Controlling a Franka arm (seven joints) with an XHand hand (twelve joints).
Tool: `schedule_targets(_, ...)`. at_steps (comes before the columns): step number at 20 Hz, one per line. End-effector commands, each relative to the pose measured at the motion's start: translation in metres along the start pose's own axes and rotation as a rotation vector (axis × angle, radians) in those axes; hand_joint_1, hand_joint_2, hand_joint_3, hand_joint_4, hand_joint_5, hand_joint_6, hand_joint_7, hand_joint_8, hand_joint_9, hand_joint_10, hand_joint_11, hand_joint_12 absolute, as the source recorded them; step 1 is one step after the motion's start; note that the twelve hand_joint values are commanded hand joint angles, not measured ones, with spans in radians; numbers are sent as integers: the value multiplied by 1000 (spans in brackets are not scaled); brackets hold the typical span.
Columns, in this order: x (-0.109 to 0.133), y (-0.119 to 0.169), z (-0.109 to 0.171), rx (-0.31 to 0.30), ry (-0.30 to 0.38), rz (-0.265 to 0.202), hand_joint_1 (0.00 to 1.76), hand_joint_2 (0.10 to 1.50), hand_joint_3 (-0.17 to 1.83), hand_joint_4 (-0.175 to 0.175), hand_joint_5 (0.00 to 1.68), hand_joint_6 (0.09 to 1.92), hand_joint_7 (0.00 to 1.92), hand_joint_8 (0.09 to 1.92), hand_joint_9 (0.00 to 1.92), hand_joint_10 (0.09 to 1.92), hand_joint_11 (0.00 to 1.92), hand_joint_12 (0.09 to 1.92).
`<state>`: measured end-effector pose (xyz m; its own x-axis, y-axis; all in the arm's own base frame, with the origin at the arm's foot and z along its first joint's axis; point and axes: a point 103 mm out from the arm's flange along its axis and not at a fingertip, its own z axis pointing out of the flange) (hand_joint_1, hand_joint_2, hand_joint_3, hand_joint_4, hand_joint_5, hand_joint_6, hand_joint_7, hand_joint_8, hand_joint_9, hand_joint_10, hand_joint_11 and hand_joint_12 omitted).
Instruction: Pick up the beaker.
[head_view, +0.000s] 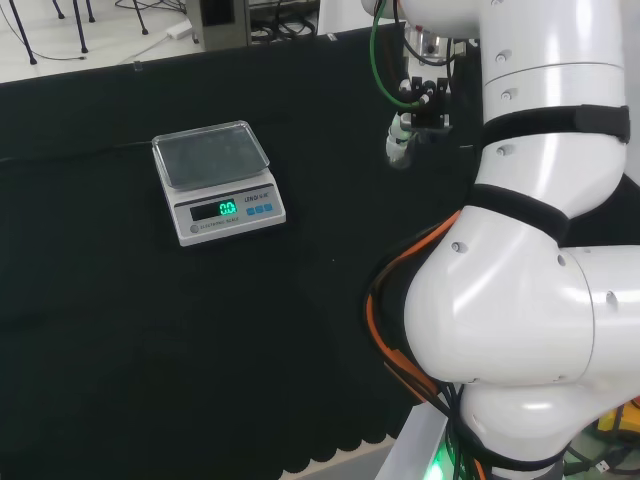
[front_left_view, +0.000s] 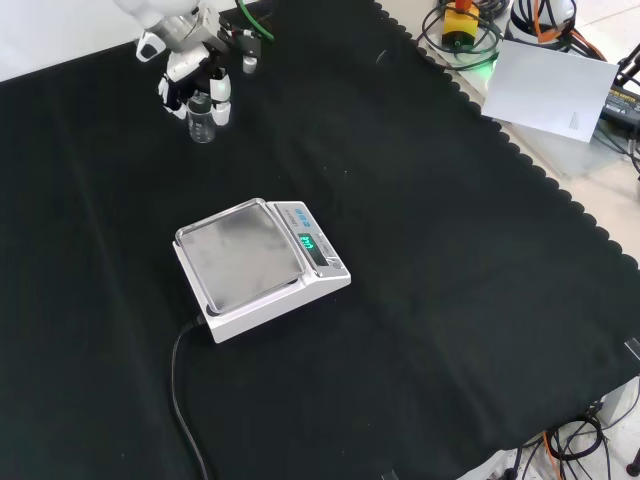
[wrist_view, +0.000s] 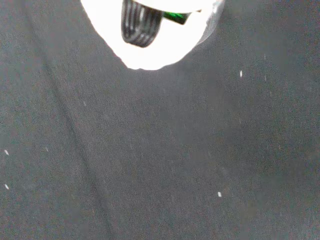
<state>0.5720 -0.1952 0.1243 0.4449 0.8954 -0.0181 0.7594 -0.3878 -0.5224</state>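
Robot hand (front_left_view: 190, 75) cut off by front view's top edge, grip on small clear beaker (front_left_view: 201, 122) unclear

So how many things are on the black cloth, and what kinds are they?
Scale: 1
Clear beaker, at the hand: 1
Total: 2 things on the cloth
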Motion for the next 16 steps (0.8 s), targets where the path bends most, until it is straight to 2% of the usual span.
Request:
schedule_targets(1, 6, -5, -18, -28, -8, -30, 1141, 1101, 134, -175, 878, 1170, 728, 1076, 1008, 994, 1104, 906)
schedule_targets(7, 6, -13, -44, 30, -23, -94, 1141, 1091, 157, -175, 882, 1176, 799, 1115, 1034, 1042, 1100, 943)
schedule_targets(10, 5, -25, -67, 54, -53, -135, 1209, 1159, 67, -175, 823, 1247, 825, 1247, 1033, 1070, 1089, 978)
schedule_targets(12, 6, -35, -84, 57, -87, -157, 1221, 1174, 45, -175, 813, 1261, 829, 1271, 1035, 1077, 1088, 986)
schedule_targets(16, 10, -55, -112, 15, -141, -188, 1224, 1179, 36, -175, 812, 1262, 833, 1274, 1039, 1082, 1088, 991)
